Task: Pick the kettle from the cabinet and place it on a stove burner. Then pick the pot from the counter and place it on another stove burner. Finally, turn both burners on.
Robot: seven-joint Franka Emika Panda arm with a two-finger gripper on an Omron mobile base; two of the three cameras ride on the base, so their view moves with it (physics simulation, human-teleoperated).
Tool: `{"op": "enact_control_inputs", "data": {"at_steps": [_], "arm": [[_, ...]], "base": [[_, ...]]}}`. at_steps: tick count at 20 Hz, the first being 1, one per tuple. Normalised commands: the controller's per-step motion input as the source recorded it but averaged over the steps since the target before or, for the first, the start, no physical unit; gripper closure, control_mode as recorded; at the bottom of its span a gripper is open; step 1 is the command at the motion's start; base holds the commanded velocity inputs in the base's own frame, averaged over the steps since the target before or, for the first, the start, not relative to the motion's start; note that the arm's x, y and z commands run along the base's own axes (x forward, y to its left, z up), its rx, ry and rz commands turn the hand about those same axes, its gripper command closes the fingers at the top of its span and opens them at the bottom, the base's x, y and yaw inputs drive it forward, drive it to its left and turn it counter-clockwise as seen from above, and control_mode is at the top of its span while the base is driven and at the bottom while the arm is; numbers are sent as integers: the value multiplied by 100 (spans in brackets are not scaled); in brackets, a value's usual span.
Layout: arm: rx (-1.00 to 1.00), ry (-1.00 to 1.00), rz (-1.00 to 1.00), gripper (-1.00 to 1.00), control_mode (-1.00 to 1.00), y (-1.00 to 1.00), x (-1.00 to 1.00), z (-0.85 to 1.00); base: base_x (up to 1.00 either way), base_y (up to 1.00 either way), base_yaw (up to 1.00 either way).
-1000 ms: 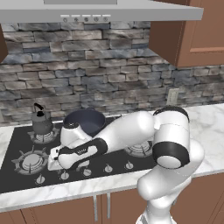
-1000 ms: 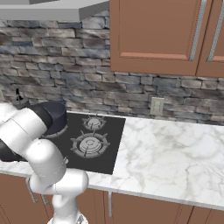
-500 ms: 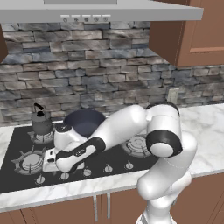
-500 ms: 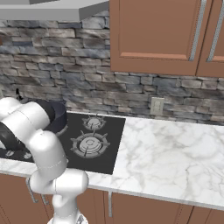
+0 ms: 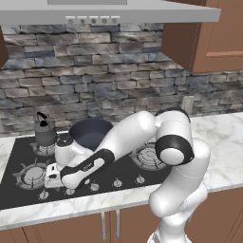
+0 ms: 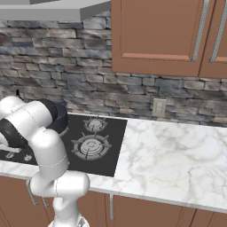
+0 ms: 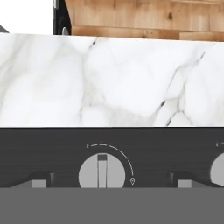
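Kettle (image 5: 45, 135): rear left burner, left of frame. Pot (image 5: 91, 133): burner beside it, centre left. Gripper (image 5: 51, 179): has swung leftward along the cooktop (image 5: 19, 192) front, jaws wide open, empty, straddling a knob (image 7: 102, 171). Placing done; burner switching is next.

Stone-tile backsplash (image 5: 95, 80) of grey-brown blocks behind the cooking area. Grey range hood (image 5: 99, 12) with small buttons overhead. Pale wall outlet (image 6: 158, 107) set into the stone, right of the black glass.
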Motion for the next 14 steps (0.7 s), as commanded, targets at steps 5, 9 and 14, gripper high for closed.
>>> {"op": "enact_control_inputs", "data": {"at_steps": [5, 9, 14], "arm": [[0, -2, 0, -100, -100, 0, 0, -12], [0, -3, 0, -100, -100, -4, 0, -20], [0, -3, 0, -100, -100, -2, 0, -18]], "base": [[0, 0, 0], [0, 0, 0], [0, 0, 0]]}}
